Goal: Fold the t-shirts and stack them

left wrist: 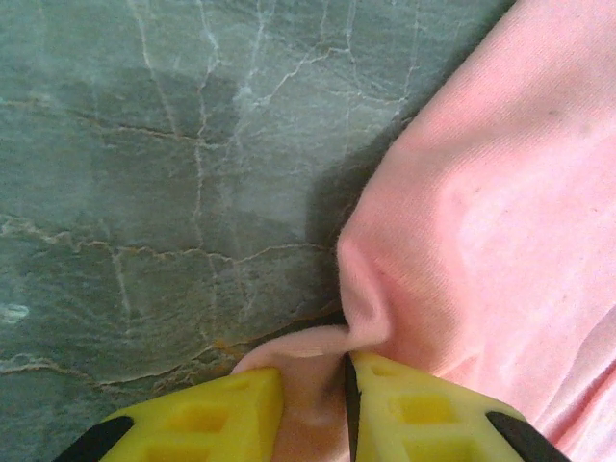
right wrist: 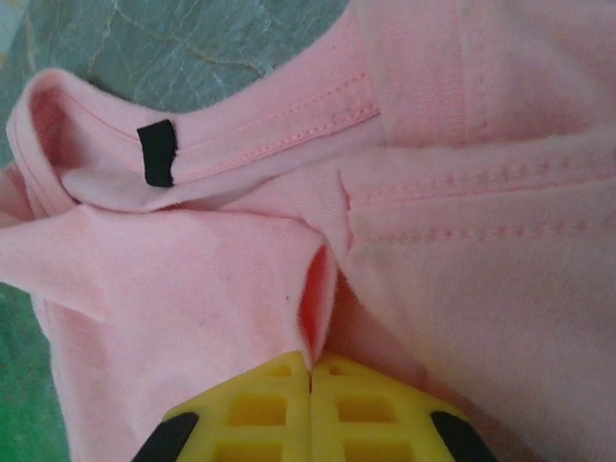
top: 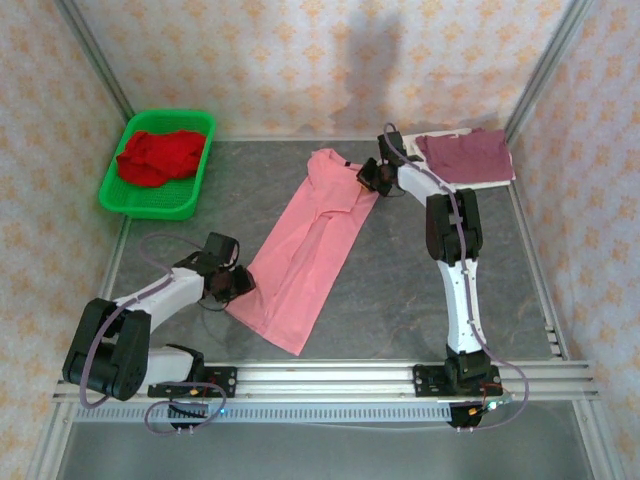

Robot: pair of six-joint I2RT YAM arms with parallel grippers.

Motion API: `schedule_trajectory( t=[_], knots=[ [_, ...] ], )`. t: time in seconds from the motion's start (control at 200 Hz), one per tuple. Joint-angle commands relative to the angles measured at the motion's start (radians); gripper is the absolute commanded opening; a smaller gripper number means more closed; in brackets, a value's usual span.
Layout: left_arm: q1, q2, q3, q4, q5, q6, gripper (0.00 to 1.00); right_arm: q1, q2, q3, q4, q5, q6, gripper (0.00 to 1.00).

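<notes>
Nearest the arms' bases, the left end effector (top: 232,283) sits at the lower left edge of the salmon-pink t-shirt (top: 305,250). In the left wrist view its yellow fingers (left wrist: 207,419) stand a little apart with a bunched fold of the pink cloth pinched between them. The grey marbled tabletop (left wrist: 144,192) lies bare just beyond the tips.

The shirt is a long narrow band, folded lengthwise, running diagonally from that near-left corner up toward the far right, flat on the tabletop.

At its far end, by the collar, is the right end effector (top: 372,178). In the right wrist view its fingers (right wrist: 250,409) are pressed together, and a thin pleat of pink fabric rises from the tips. It seems to be nipped there, though the contact itself is hard to make out. Just past the pleat lies the collar with a small black tag (right wrist: 157,154).

Farther back on the right, well apart from the pink shirt, a maroon t-shirt (top: 465,152) lies flat on an off-white t-shirt (top: 445,135). At the far left stands a green basket (top: 115,195) with a crumpled red t-shirt (top: 160,155) inside.
</notes>
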Motion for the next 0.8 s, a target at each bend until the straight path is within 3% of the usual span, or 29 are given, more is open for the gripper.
schedule_trajectory(
  t=[0.0, 0.796],
  knots=[
    [-0.005, 0.039, -0.054, -0.064, -0.049, -0.018, 0.27, 0.000, -0.011, 0.044, 0.013, -0.008, -0.011, 0.00],
    [-0.005, 0.019, -0.081, -0.056, -0.064, -0.035, 0.27, -0.001, -0.337, -0.340, 0.196, 0.065, 0.138, 0.00]
  ],
)
